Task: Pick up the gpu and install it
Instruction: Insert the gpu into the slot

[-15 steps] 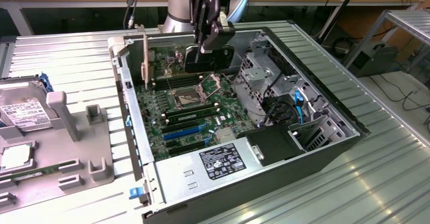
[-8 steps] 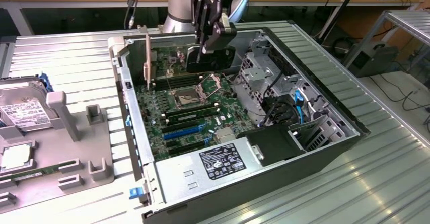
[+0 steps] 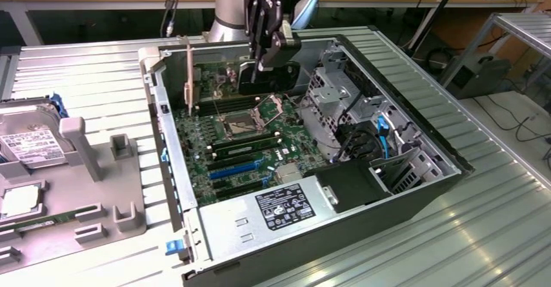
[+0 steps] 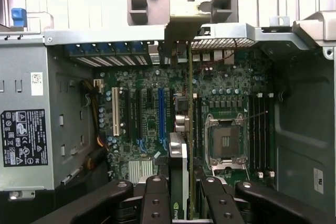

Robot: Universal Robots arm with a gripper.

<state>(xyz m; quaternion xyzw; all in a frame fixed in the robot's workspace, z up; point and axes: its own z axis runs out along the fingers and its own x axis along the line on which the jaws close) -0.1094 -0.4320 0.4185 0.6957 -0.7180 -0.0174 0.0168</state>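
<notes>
My gripper is shut on the gpu inside the open computer case. The card stands on edge over the motherboard, and its black cooler shows just below the fingers. In the wrist view the gpu runs edge-on from between my fingers out to its silver end bracket, which sits at the case's rear slot panel. The card lines up between the blue slot and the CPU socket. I cannot tell whether it touches a slot.
A grey fixture at the exterior view's left holds a hard drive and a memory stick. Inside the case are the power supply, the drive cage and blue cables. Ribbed metal tabletop surrounds the case.
</notes>
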